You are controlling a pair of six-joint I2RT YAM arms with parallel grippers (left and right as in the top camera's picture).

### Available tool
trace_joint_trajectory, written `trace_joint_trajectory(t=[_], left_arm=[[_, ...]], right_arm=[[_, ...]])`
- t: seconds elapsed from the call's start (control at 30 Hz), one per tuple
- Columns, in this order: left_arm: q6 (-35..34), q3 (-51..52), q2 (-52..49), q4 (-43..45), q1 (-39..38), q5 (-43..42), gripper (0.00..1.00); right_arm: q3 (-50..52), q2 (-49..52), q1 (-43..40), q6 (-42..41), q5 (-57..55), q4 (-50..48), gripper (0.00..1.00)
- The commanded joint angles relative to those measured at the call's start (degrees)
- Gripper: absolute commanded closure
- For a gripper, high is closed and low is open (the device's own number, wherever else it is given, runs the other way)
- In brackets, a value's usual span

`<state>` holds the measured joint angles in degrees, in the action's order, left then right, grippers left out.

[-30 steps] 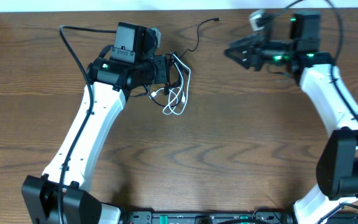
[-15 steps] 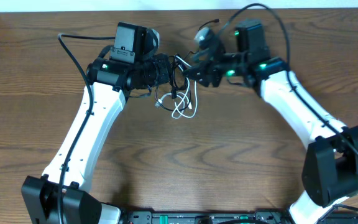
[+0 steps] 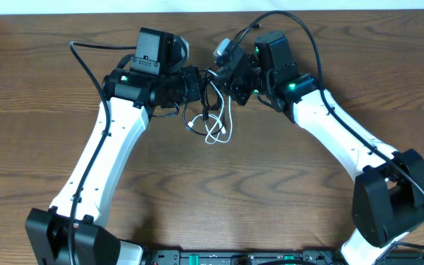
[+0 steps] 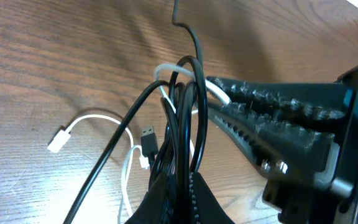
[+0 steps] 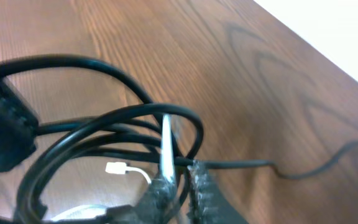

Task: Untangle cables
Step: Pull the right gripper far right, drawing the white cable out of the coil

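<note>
- Currently the left gripper (image 4: 178, 186) is clamped on the black cable (image 4: 185, 118), and the right gripper (image 5: 179, 177) pinches the white cable (image 5: 165, 143); the tangle hangs between the arms, towards the table's (image 3: 285, 199) far side
- Best to draw the white strand away slowly, letting it slide through the black loops
- A white plug (image 4: 56, 140) trails below; if it snags, the knot may tighten
</note>
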<state>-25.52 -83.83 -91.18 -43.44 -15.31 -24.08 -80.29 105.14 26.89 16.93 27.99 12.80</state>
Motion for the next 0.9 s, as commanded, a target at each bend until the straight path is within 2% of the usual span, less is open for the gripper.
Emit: trace_joint_trajectory(t=[0.0, 0.13, 0.33, 0.57, 0.87], left_arm=[[-0.07, -0.39, 1.11, 0.00, 0.11, -0.28, 0.92], [-0.09, -0.39, 1.01, -0.07, 0.11, 2.58, 0.92], [-0.11, -0.37, 0.37, -1.88, 0.11, 7.76, 0.92], [-0.31, -0.37, -0.94, -2.60, 0.11, 7.93, 0.92], [-0.31, -0.37, -2.40, -3.08, 0.11, 7.96, 0.92]], right_arm=[[-0.24, 0.42, -0.35, -2.32, -1.46, -0.22, 0.99], [-0.28, -0.94, -1.18, -4.37, -0.57, -0.28, 0.99], [-0.28, -8.50, -5.55, -13.18, -0.15, -0.81, 0.99], [-0.28, -18.05, -12.59, -18.16, 0.52, 0.57, 0.99], [-0.28, -25.18, -22.14, -23.28, 1.27, 2.16, 0.99]])
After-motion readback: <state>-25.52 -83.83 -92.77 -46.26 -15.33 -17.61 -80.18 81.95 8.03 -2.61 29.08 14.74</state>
